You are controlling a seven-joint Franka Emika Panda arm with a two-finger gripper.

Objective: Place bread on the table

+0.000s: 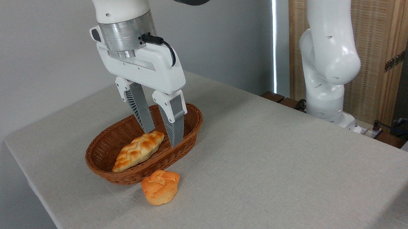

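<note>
The bun [160,187] sits on the table [263,160] at lower centre, just in front of the basket [100,159]. The gripper [162,136] hangs above the basket, jaws apart and empty; best lift straight up, clear of the loaf [138,150].

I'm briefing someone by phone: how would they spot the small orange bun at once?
Start at the grey-beige cloth table and find the oval brown wicker basket under the open gripper. The small round orange bun sits on the cloth just in front, outside it, unlike the longer golden braided loaf inside.
</note>
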